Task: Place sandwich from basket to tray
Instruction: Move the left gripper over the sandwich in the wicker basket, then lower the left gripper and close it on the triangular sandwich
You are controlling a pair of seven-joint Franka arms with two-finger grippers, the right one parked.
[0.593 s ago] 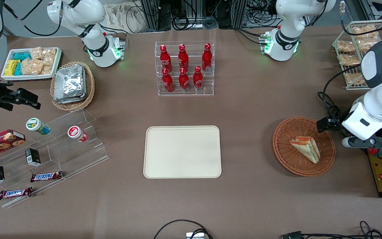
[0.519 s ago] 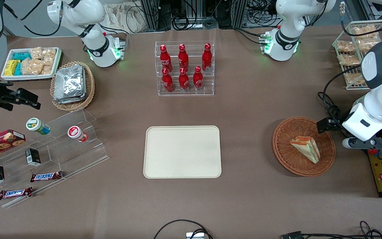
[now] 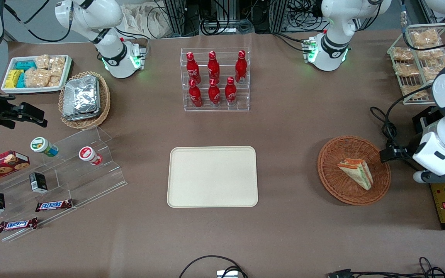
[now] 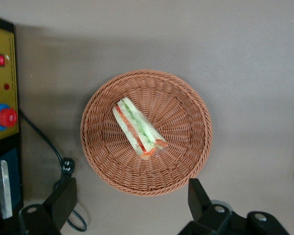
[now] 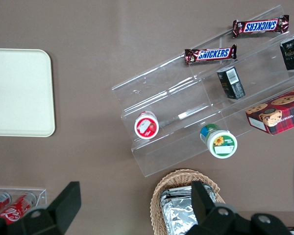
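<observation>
The sandwich (image 3: 355, 173), a pale wedge with orange-red and green filling, lies in the round reddish-brown wicker basket (image 3: 332, 181) toward the working arm's end of the table. The left wrist view shows the sandwich (image 4: 138, 128) in the middle of the basket (image 4: 186, 161). The cream-beige tray (image 3: 212, 176) lies flat and bare at the table's middle. My left gripper (image 3: 435, 177) hovers high beside the basket, just off its rim, over the table. In the left wrist view the gripper (image 4: 131, 205) is open wide and holds nothing.
A yellow control box (image 3: 444, 200) and cables (image 3: 384, 123) lie beside the basket, under the arm. A rack of red bottles (image 3: 214, 79) stands farther back than the tray. A wire rack of snacks (image 3: 419, 58) stands at the working arm's table end. A tan basket of foil packets (image 3: 83, 98) and clear steps (image 3: 72, 170) lie toward the parked arm's end.
My left arm has moved sideways away from the basket, toward the working arm's table end, and a little nearer the front camera. The sandwich and basket have not moved.
</observation>
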